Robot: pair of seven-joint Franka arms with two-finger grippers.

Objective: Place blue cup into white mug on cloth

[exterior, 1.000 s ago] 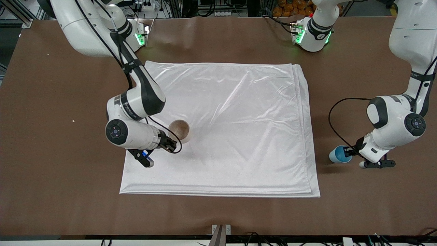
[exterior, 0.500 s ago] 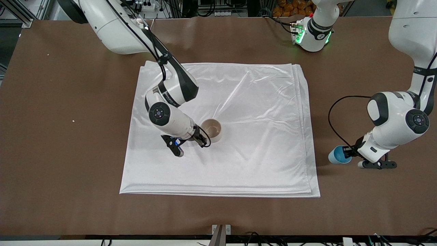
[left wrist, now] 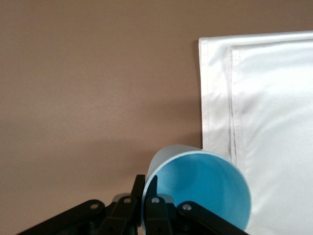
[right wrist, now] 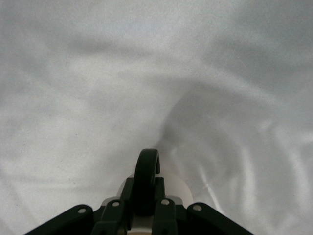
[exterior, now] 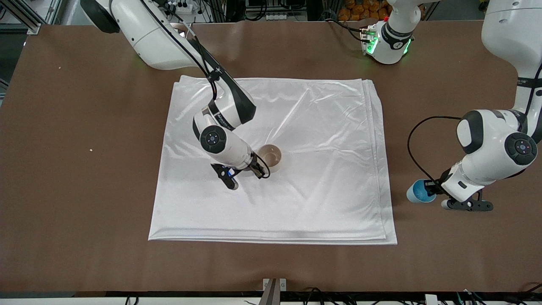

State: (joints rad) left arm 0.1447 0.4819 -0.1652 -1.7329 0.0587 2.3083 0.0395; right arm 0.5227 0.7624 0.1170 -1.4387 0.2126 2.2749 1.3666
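The white mug (exterior: 271, 157) stands upright on the cloth (exterior: 322, 169), near its middle. My right gripper (exterior: 257, 167) is shut on the mug's black loop handle (right wrist: 146, 171); the cream mug body (right wrist: 176, 190) shows just past the fingers in the right wrist view. The blue cup (exterior: 416, 191) is off the cloth, over the brown table at the left arm's end. My left gripper (exterior: 432, 189) is shut on the cup's rim, one finger inside and one outside. The left wrist view shows the cup's light blue inside (left wrist: 205, 193) and the cloth's folded edge (left wrist: 217, 98) beside it.
The brown table (exterior: 84, 190) surrounds the cloth on all sides. A black cable (exterior: 413, 144) loops from the left arm above the blue cup. The arm bases (exterior: 387, 40) stand along the table's edge farthest from the front camera.
My right gripper has carried the white mug from the cloth's right-arm end toward its middle. The left gripper with the blue cup has shifted only slightly.
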